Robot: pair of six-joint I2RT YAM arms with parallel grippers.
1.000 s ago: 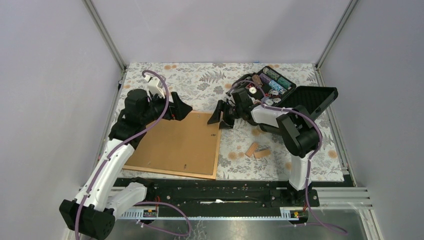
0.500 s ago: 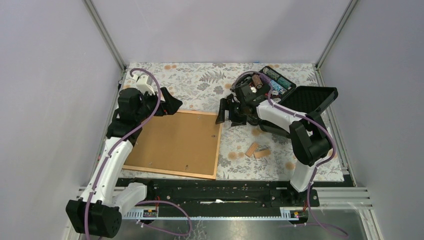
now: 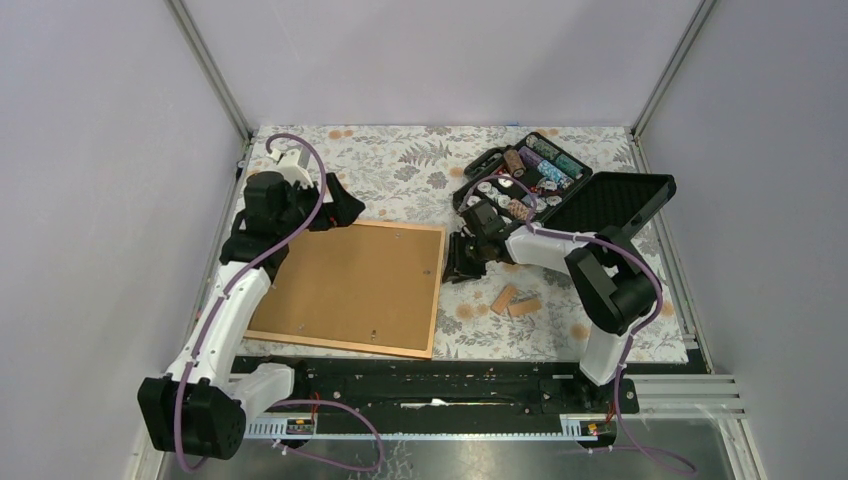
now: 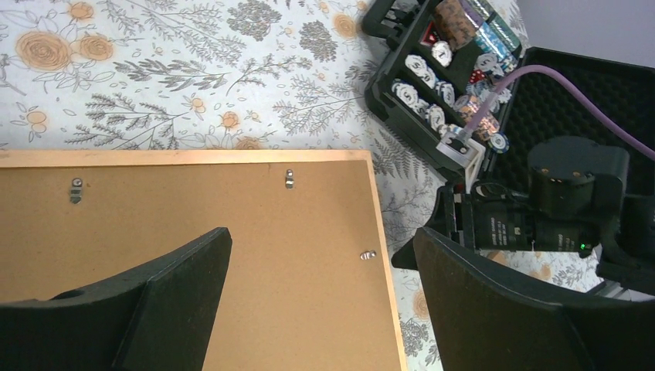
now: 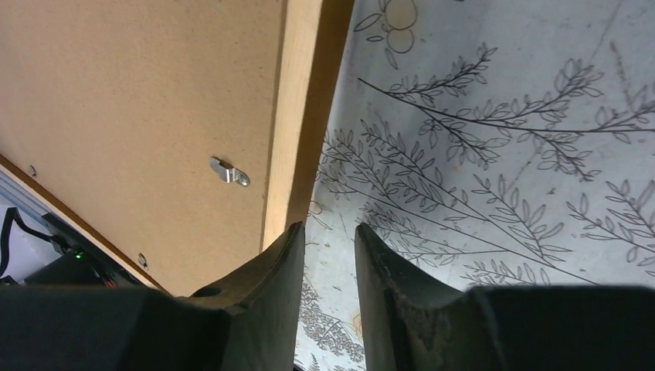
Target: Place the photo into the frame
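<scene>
A large rectangular frame (image 3: 438, 295) with a thin orange-tan wooden border is lying face down, near left, a plain brown backing board (image 3: 350, 285) filling it; the photo is not showing. The left gripper (image 4: 320, 239) is hovering wide open above. The right gripper (image 5: 330, 232), narrow and empty, is sitting beside its right edge; pushing could skid the frame.

left pincer (image 4: 320, 241) hanging over the frame (image 4: 193, 158), fingers spread wide, nothing in it | brown backing board (image 4: 154, 212) sits inside the tan border, little metal clips (image 4: 290, 178) near the edges | other arm's wrist (image 4: 575, 185) just off the frame's right edge, purple cable (image 4: 541, 72) looping up | black case (image 4: 575, 93) on the floral counter (image 4: 193, 69), lid flipped back, rolls (image 4: 456, 19) inside
</scene>
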